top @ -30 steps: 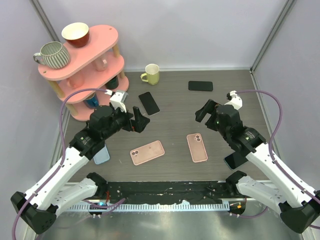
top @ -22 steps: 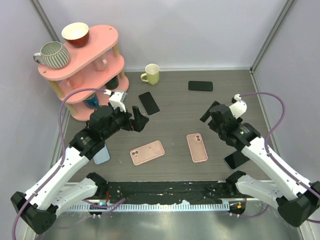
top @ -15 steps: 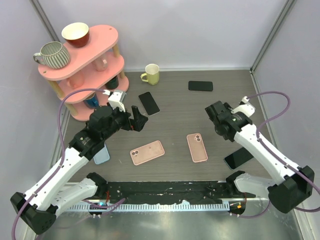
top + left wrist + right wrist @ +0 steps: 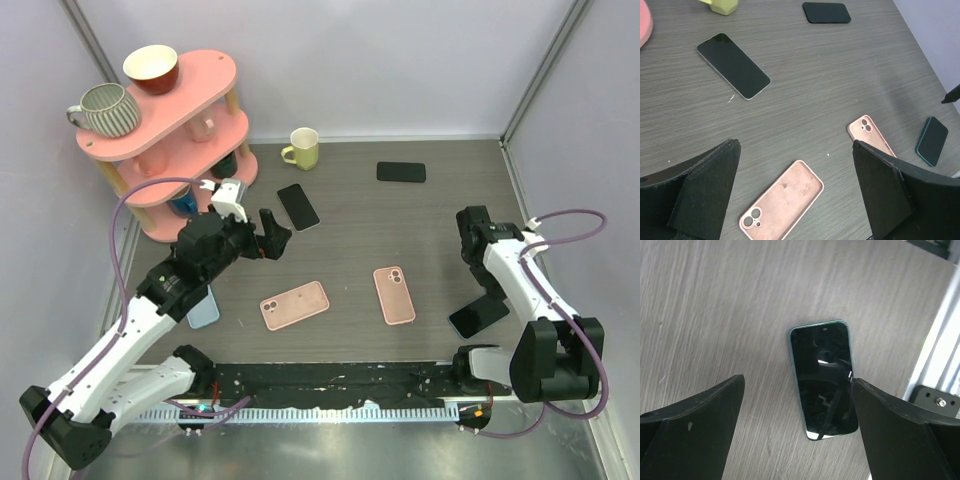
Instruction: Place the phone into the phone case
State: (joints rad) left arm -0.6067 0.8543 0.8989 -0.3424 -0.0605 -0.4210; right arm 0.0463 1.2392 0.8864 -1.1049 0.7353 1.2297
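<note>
An empty pink phone case (image 4: 295, 305) lies open side up on the table, also in the left wrist view (image 4: 782, 202). My left gripper (image 4: 270, 236) (image 4: 795, 145) is open and empty, above and behind it. A dark teal-edged phone (image 4: 477, 317) lies screen up at the near right. My right gripper (image 4: 485, 288) (image 4: 797, 384) is open and empty directly above that phone (image 4: 824, 377), not touching it. A black phone (image 4: 298, 206) (image 4: 733, 65) lies screen up behind the left gripper.
A second pink case lies open side up, camera holes showing. A black slab (image 4: 401, 172) lies at the back. A light blue case (image 4: 203, 310) lies under the left arm. A yellow mug (image 4: 302, 148) stands beside the pink shelf (image 4: 190, 125) holding cups.
My right arm has swung from the table's middle to the right and folded back, so its gripper now hangs over the dark phone. The left gripper has barely moved.
</note>
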